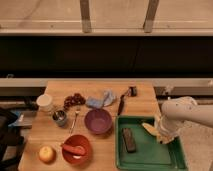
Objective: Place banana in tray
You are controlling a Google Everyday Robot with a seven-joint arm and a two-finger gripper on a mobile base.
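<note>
The banana (149, 128) is small, pale yellow and curved, and shows over the upper right part of the green tray (150, 156), low on or just above its floor. My gripper (161, 134) is at the end of the white arm (186, 114), which reaches in from the right. It is right at the banana's right end, over the tray's right side. Whether it still touches the banana is not visible.
A dark rectangular bar (129, 139) lies in the tray's left half. A purple bowl (98, 121) stands just left of the tray. A red bowl (76, 149) holds a carrot, with a yellow fruit (47, 154) beside it. Grapes (74, 100), blue cloth (100, 99), white cup (45, 102), metal can (60, 118) and black utensil (121, 104) lie further back.
</note>
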